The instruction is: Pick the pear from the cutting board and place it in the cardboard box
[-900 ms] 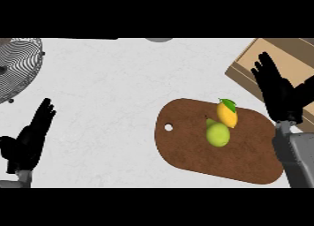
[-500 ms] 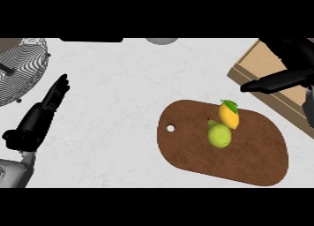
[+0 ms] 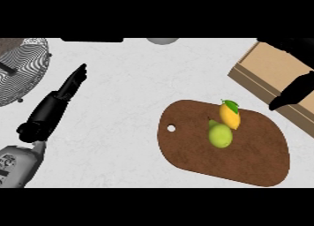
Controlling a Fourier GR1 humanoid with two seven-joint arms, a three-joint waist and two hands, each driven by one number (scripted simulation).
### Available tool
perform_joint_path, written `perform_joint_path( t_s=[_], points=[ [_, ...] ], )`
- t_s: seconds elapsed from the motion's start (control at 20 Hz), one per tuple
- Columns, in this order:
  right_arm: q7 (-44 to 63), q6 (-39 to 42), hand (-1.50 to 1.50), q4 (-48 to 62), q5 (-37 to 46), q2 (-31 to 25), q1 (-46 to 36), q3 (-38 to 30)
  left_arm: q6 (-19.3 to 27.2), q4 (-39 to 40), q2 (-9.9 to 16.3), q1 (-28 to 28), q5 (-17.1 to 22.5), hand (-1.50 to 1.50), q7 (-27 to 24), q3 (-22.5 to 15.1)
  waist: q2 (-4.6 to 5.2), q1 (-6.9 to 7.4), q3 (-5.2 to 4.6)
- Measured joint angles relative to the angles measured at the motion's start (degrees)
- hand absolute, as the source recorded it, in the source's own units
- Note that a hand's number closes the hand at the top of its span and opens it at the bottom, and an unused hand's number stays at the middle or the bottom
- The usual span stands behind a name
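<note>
head view, looking steeply down on a pale speckled counter [image 3: 127, 128].

the pear [image 3: 219, 135], green, lies on the brown cutting board [image 3: 231, 154], toward the board's upper middle. it is free of both hands. just above it and to its right sits a yellow fruit with a green leaf [image 3: 229, 115], touching or all but touching the pear; cannot tell which. the board has a small round hole [image 3: 170, 128] near its left edge.

the cardboard box [image 3: 270, 70] stands at the right edge, above and to the right of the board, close to the board's upper right corner but apart from it. only part of it is in frame.

right hand [image 3: 295, 90]: over the box at the upper right, well apart from the pear. one dark digit points down and left toward the board, with its tip over the box's near wall; the rest of the hand runs out of frame at the top right corner. holds nothing. whether the fingers are spread or curled: cannot tell.

left hand [image 3: 58, 99]: at the left, over bare counter, fingers straight and close together, pointing up and slightly right. holds nothing, well apart from the board. grey forearm [image 3: 13, 165] enters at the lower left.

a round wire rack [image 3: 16, 70] lies at the upper left, partly cut off, near the left fingertips. a grey round object [image 3: 163, 40] shows at the top edge, mostly cut off.
</note>
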Motion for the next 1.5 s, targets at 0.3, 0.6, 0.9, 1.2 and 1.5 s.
perform_joint_path(
  t_s=[0.3,0.6,0.9,1.2,1.5],
  points=[
    [-3.43,8.75,-1.5,1.29,7.87,-1.57,-6.03,6.98,-0.26,-0.3,-1.14,0.03,-1.05,0.0,0.27,-0.48,-0.25,0.27,-0.06],
    [0.11,18.09,-1.5,-0.13,13.43,1.01,-11.84,15.0,-0.78,-0.03,-1.57,-0.32,-1.51,0.0,0.8,0.01,-0.45,0.02,-0.11],
    [7.16,23.44,-1.5,-2.47,17.13,6.58,-14.95,19.14,-1.36,0.09,-1.83,0.68,-1.99,0.0,0.61,1.43,-0.66,-0.73,-0.11],
    [16.41,26.82,-1.5,-4.1,17.92,11.95,-14.61,19.88,-2.63,0.12,-2.43,0.41,-2.6,0.0,1.11,2.8,-0.78,-1.25,-0.1],
    [25.22,29.09,-1.5,-7.89,16.47,15.46,-10.43,18.52,-3.29,-2.18,-2.91,1.48,-3.69,0.0,2.77,4.13,-0.86,-1.5,-0.08]
  ],
)
